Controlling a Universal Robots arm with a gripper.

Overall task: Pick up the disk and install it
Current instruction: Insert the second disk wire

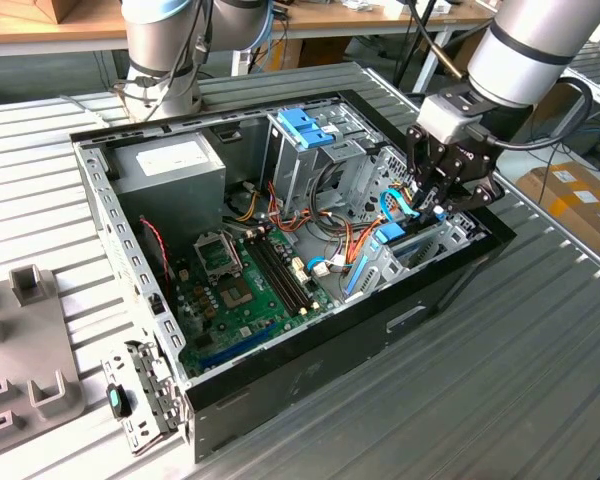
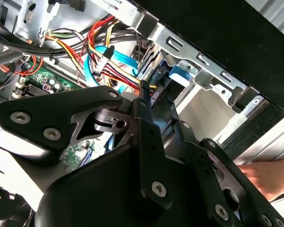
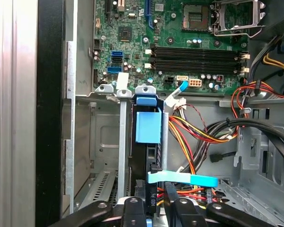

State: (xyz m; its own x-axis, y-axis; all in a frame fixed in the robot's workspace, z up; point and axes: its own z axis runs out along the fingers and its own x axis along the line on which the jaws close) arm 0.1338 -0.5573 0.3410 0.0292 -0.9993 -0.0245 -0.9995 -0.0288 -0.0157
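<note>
**Seating the disk in the drive bay**

Looking down the first wrist view, you find the disk (image 3: 150, 156), a flat dark drive with light-blue plastic rails, standing on edge in the grey metal drive bay (image 3: 104, 142) of the open computer case. Its blue rail end points toward the green motherboard (image 3: 180, 42), and its dark connector end lies just under the black gripper (image 3: 156, 208). It appears well down in its slot, which suggests the installing step is far along rather than just begun.

You cannot tell from these pictures whether the gripper's jaws are closed on the disk or merely poised over it; their tips crowd around the drive's near end, and the second wrist view has the gripper's own black linkage in front of the contact area. In the exterior view the gripper (image 1: 442, 190) hangs inside the case at the corner toward that view's right, directly above the bay, which fits a straight push along the slot.

A light-blue flat data cable (image 3: 182, 178) crosses just in front of the disk's connector end, and a bundle of red, yellow and black power wires (image 3: 194, 137) runs beside the bay. Both sit near the gripper, so judge them a snagging risk.

The black computer case (image 1: 310, 375) rests on the ribbed metal table (image 1: 500, 380). A person's hand (image 2: 270, 175) shows beside the case in the second wrist view.
</note>
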